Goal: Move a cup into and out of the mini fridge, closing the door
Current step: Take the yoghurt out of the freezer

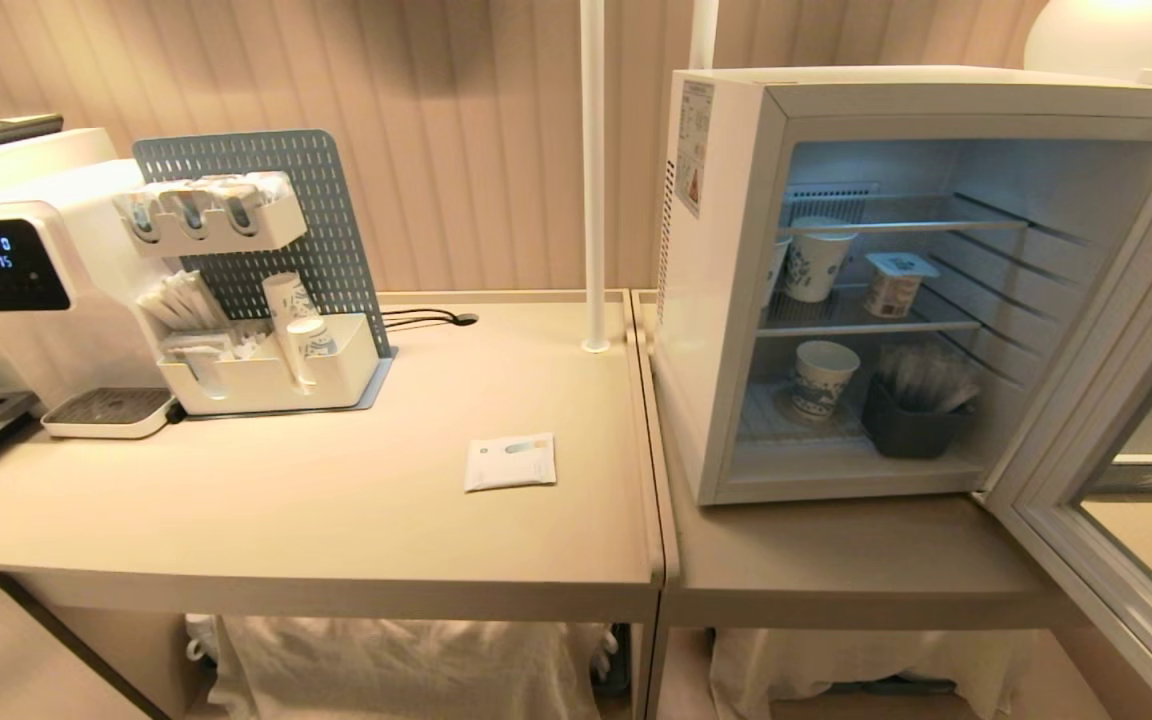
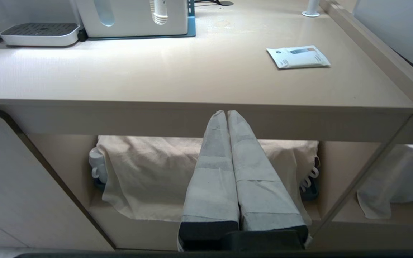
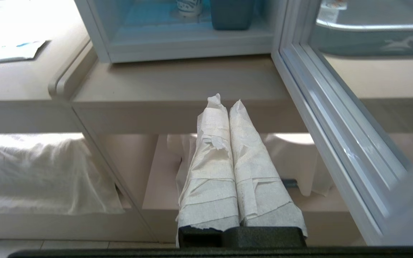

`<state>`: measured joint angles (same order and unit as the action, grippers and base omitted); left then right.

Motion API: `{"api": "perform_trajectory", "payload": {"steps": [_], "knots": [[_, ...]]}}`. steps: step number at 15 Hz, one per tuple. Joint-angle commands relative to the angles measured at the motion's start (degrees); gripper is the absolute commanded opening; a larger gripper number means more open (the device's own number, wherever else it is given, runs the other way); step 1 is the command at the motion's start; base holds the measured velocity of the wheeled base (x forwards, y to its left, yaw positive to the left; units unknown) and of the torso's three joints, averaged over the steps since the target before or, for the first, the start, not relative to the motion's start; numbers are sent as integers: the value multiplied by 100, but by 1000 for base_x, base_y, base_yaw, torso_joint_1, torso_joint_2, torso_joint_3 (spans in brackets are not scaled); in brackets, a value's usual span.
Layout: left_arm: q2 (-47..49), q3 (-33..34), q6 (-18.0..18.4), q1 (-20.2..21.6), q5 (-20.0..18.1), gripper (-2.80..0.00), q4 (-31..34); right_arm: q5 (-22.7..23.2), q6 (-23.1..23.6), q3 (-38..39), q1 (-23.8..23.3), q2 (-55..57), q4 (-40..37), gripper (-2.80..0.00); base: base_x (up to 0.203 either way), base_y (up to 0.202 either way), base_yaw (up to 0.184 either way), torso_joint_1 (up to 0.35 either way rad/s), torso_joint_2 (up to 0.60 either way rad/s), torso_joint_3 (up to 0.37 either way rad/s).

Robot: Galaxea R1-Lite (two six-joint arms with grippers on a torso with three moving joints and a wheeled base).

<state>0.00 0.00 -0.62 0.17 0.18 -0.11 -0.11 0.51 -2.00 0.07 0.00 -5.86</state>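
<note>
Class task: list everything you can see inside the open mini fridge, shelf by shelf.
Inside the mini fridge: middle shelf, a patterned cup and a sealed tub; floor, another cup and a dark bin of wrapped sticks. The left wall partly hides another cup.

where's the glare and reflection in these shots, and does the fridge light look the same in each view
Head view: the mini fridge interior glows cool blue against warm room light, and the open door glass shows the counter behind it. Left wrist view: a bright sheen washes the table near the dispenser tray. Right wrist view: the table at its far edge is blown out, and the fridge floor looks strongly blue.
</note>
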Motion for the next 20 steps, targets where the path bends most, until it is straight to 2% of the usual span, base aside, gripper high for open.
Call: {"api": "perform_trajectory", "payload": {"steps": [1, 5, 6, 8, 10, 13, 15, 20], "knots": [[9, 9, -8, 1, -1, -280, -7, 2, 2, -2, 1, 9, -2, -280, 191, 0, 0, 2, 2, 7], [9, 9, -17, 1, -1, -280, 1, -15, -15, -98, 1, -8, 10, -280, 63, 0, 0, 1, 2, 0], [9, 9, -9, 1, -1, -280, 1, -15, -80, -433, 1, 12, -56, -280, 0, 0, 0, 0, 0, 0], [9, 9, -8, 1, -1, -280, -7, 7, -277, -1641, 1, 332, -456, -280, 0, 0, 0, 0, 0, 0], [9, 9, -8, 1, -1, -280, -7, 47, -440, -2595, 1, 1371, -895, -280, 0, 0, 0, 0, 0, 0], [9, 9, -17, 1, -1, -280, -7, 167, -618, -3076, 23, 3511, -938, -280, 0, 0, 0, 0, 0, 0], [9, 9, -17, 1, -1, -280, -2, 275, -671, -3145, 36, 4811, -400, -280, 0, 0, 0, 0, 0, 0], [9, 9, -26, 1, -1, -280, 2, 319, -727, -3098, 108, 7751, 1957, -280, 0, 0, 0, 0, 0, 0]]}}
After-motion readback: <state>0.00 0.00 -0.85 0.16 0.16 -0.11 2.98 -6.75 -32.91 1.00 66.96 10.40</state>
